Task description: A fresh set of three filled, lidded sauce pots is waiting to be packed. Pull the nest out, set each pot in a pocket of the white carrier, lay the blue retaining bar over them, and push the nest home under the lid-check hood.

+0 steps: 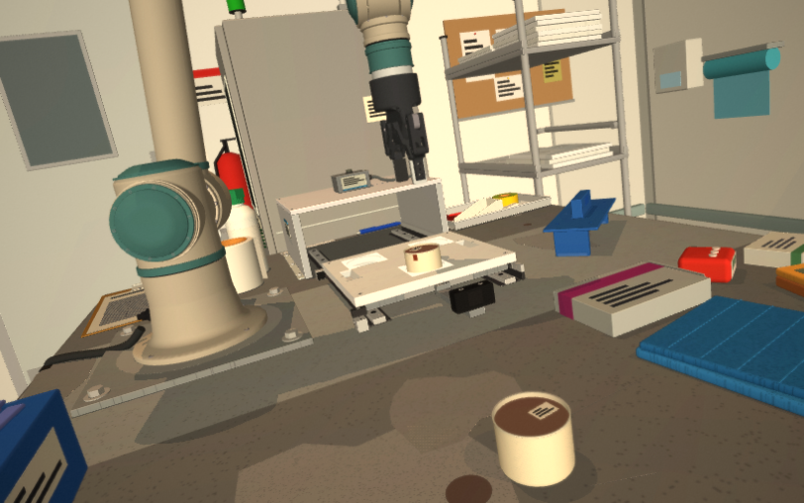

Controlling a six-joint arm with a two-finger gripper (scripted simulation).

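My gripper (411,176) hangs open and empty above the far side of the white carrier (415,267), close over the top edge of the lid-check hood (361,216). The carrier is pulled out in front of the hood on its rails. One cream sauce pot (422,257) with a brown lid sits in a pocket of the carrier. A second pot (533,437) stands alone on the table near the front. The blue retaining bar (580,222) rests on a blue stand to the right of the carrier. A third pot is not clearly visible.
Behind the hood stand a grey cabinet (296,101) and a metal shelf rack (533,101). The arm's base column (172,237) rises left of the carrier. A labelled box (631,296), a blue mat (735,347) and a red item (708,263) lie to the right.
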